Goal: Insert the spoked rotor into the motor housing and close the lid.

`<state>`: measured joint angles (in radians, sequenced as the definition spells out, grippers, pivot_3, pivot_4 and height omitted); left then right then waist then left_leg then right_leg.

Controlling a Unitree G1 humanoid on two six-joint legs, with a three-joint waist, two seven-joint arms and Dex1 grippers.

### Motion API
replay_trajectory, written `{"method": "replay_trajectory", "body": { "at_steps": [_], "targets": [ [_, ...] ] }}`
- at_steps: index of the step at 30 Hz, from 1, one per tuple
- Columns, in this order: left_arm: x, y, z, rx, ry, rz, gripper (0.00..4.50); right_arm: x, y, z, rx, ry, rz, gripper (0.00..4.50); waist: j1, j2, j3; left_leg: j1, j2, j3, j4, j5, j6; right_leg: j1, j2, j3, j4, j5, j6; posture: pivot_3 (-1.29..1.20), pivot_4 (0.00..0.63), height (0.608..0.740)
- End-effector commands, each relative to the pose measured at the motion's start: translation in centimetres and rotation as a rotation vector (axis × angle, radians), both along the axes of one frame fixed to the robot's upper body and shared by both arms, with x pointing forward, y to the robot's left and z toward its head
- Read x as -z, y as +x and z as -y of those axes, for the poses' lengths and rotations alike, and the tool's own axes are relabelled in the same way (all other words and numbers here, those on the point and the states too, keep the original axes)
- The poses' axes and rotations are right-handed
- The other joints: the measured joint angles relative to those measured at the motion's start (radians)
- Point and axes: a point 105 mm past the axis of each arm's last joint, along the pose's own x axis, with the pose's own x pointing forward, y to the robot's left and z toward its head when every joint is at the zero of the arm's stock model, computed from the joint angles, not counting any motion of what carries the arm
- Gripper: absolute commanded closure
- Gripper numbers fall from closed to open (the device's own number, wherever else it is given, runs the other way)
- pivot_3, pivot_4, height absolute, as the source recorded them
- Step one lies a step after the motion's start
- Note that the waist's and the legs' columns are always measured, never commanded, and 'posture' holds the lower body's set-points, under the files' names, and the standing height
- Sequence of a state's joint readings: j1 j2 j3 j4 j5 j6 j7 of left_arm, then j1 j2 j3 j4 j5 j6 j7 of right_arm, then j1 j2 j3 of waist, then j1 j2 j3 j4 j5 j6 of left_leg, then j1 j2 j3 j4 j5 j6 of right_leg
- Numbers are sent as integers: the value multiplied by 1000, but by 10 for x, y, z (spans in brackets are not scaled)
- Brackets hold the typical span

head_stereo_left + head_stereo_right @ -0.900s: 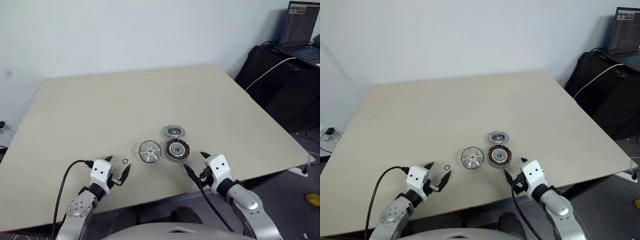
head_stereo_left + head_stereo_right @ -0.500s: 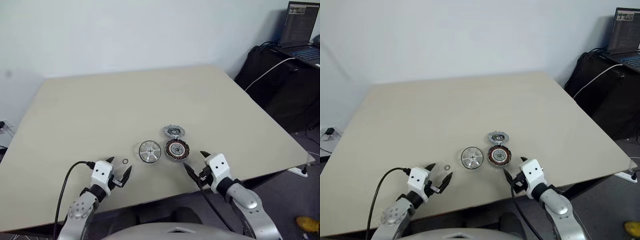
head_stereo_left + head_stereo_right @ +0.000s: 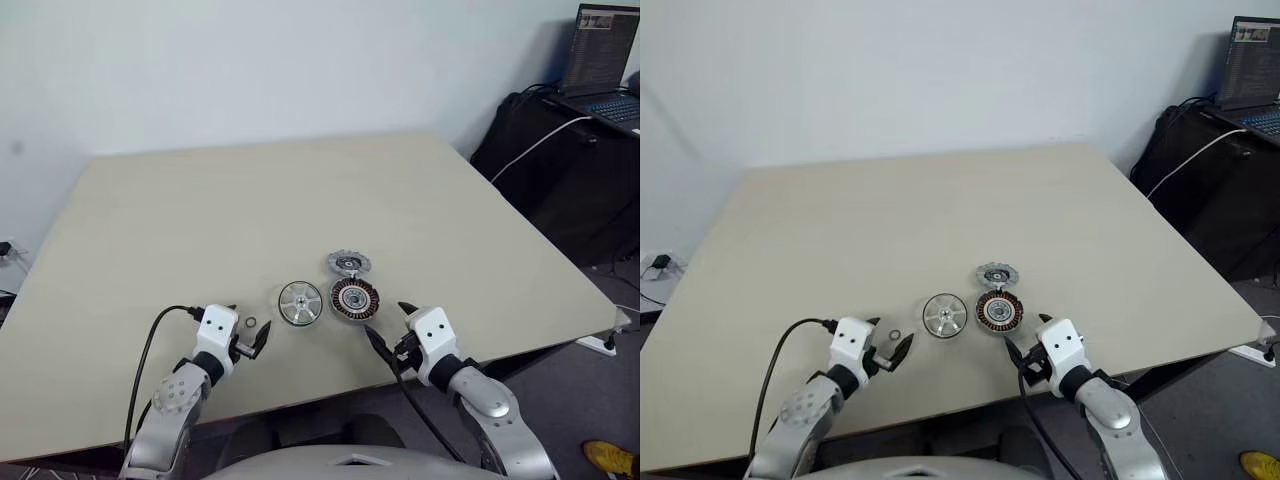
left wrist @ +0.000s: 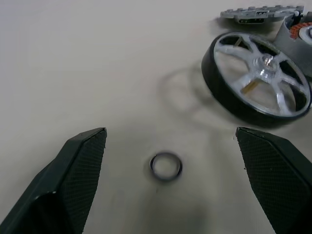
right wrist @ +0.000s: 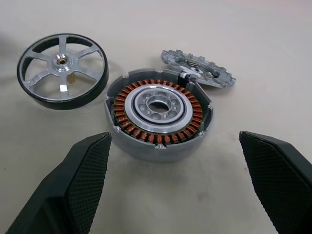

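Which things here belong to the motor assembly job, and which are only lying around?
For the job: spoked rotor, motor housing, lid leaning on the housing, small ring on the table.

Lying about: laptop at the far right.

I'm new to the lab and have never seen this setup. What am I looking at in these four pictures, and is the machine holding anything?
It is a humanoid robot with two arms, each ending in a gripper with two black fingers. Two pictures come from cameras in its head, looking down over a beige table. The other two come from cameras on its wrists, looking out between the fingers.

On the table lie parts of a small motor: the rotor, a shiny spoked disc; beside it the housing, ringed with copper windings; and the lid, a toothed grey disc leaning on the housing's far edge. A small ring lies in front of the left gripper.

Both the left gripper and the right gripper are open and hold nothing.
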<state>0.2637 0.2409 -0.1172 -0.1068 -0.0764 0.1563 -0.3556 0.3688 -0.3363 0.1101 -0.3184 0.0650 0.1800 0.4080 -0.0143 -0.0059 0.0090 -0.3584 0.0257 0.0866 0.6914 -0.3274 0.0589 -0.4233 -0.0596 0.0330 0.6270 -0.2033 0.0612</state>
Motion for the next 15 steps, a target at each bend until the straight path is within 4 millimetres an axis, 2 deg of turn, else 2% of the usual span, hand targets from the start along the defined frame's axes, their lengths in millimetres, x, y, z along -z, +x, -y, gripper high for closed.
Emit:
{"method": "replay_trajectory", "body": {
  "at_steps": [1,5,15],
  "targets": [
    [-11,7,10,18,-1,7,21,-10,5,1,14,4,47,21,0,0,0,0,0,0,0,0,0,2,0,0,0,0,0,0,0,740],
    [-6,4,9,0,6,-48,21,-10,3,2,29,4,48,21,-1,0,0,0,0,-1,0,0,0,2,0,0,0,0,0,0,0,740],
    [0,-11,-17,-78,77,-116,21,-9,0,5,45,6,42,21,-6,0,0,0,1,-1,0,0,0,-3,0,0,0,-3,4,0,0,740]
  ]
}}
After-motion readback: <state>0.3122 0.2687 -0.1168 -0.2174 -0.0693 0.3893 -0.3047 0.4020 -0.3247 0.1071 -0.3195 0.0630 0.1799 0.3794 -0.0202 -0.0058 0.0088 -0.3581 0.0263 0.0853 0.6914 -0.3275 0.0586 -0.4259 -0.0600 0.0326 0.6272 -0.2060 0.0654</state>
